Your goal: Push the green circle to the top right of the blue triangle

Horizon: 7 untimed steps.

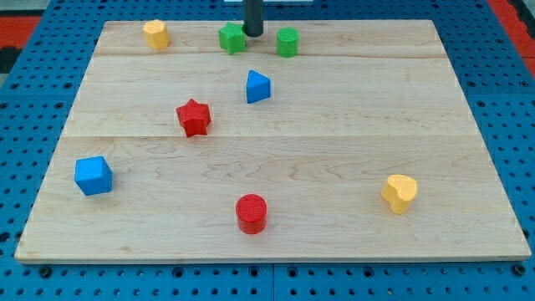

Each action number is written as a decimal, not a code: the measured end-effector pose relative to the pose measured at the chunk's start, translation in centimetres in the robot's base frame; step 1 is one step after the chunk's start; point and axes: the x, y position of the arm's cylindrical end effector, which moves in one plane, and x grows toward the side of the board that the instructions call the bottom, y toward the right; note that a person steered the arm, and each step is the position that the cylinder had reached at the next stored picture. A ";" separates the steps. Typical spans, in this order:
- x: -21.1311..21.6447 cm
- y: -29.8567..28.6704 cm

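Resting bare, gripperless, my tip [252, 33] sat between green star [232, 38] and green circle [287, 42]; circle looked light, slippery — push centre-on toward blue triangle [257, 87].

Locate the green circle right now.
Green circle sits near the board's top edge, right of my tip and the green star, up-right of the blue triangle.

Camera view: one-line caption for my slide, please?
My tip sits between the green star and the green circle, above the blue triangle.

Red star [194, 117], blue cube [93, 176]
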 end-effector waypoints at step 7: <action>7.3 7.9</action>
